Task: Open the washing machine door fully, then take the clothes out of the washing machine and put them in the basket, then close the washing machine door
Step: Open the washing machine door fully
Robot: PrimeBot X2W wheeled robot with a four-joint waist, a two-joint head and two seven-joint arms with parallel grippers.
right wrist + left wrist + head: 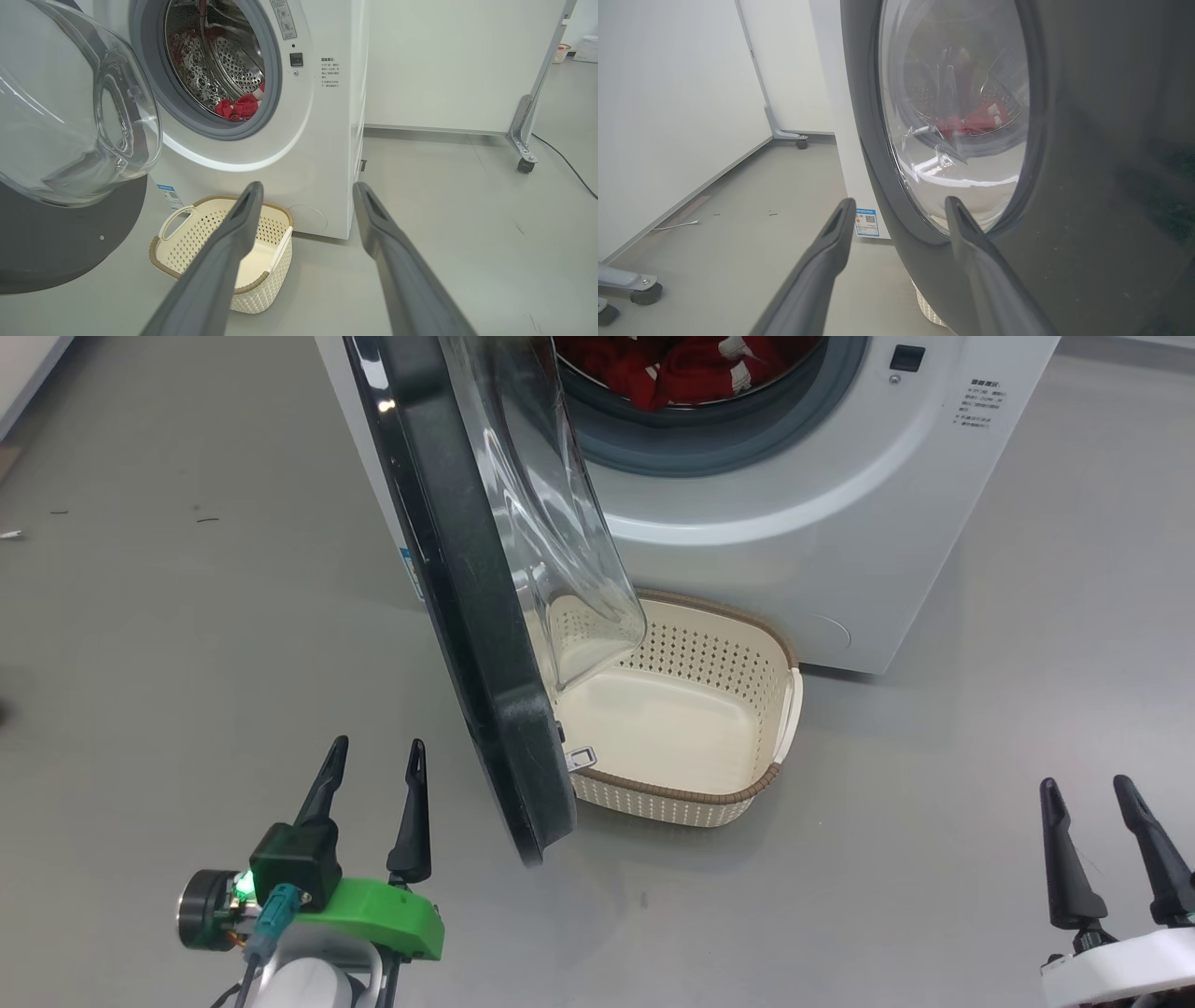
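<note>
Where the left jaws gape, the washing machine door (pixel 467 616) stands alongside

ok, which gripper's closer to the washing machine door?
Left. The left gripper hangs open beside the washing machine door, just off its black outer face. The right gripper, also open, is well away, beyond the basket.

Dark grey fingers (pixel 219 266) on the right gripper (pixel 306 191). Past them is a white washing machine (pixel 327 163) with a grey rubber ring (pixel 274 88), a shiny hole-dotted steel drum (pixel 224 56) and red clothes (pixel 238 107) with white bits. The washing machine door (pixel 467 644) has a glossy black rim (glass is clear). The basket (pixel 261 291) behind one finger is cream, perforated, with a brown woven-look rim.
</note>
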